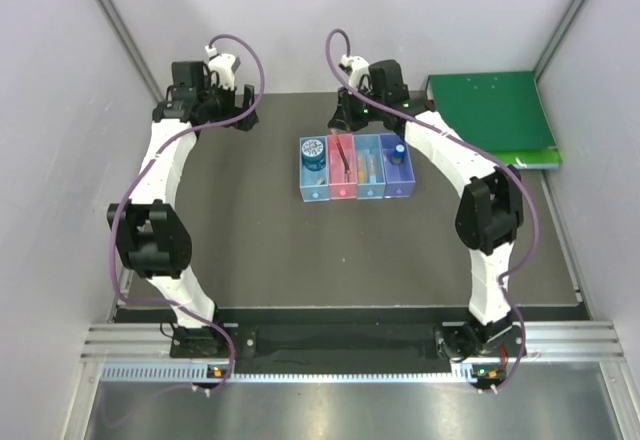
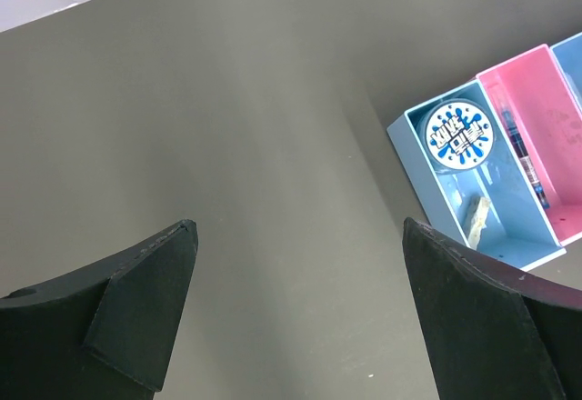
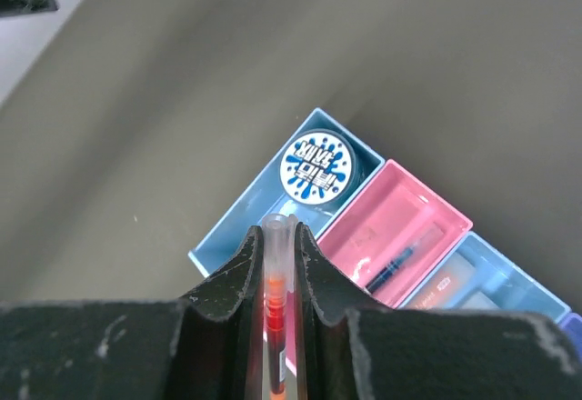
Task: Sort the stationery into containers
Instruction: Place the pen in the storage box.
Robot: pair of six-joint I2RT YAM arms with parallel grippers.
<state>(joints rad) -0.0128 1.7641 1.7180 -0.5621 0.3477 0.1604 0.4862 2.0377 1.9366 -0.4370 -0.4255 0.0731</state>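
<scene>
So the thing to watch is the blue translucent plastic tray (image 1: pixel 313 168), the left-most of four small rectangular trays sitting side by side on the dark grey table mat (image 1: pixel 260 250). Right of it come the pink tray (image 1: pixel 342 170), the light blue tray (image 1: pixel 370 168) and the purple tray (image 1: pixel 398 167). Well off to the right and further back lies a big green binder (image 1: pixel 495 110), not in anyone's way.

The right gripper (image 3: pixel 277 236) hangs above the far end of the pink tray, fingers pressed in on a slim red pen (image 3: pixel 274 305). The pen's long axis runs straight along the fingers. Its clear end pokes just past the tips, aimed down at the wall the blue tray shares with the pink one.

The left gripper (image 2: pixel 298 236) is well to the left of the blue tray, fingers spread wide over bare mat with nothing between them.

Already in the blue tray: a round dark-blue tub with a splashy white label. The left wrist view also shows a small pale item (image 2: pixel 477 218) in there, too blurry to name. A blue pen (image 3: pixel 397 268) lies lengthwise in the pink tray. Only the overhead view shows the blue-capped bottle (image 1: pixel 398 150) standing in the purple tray, and from up there I can pick out the red pen too.
</scene>
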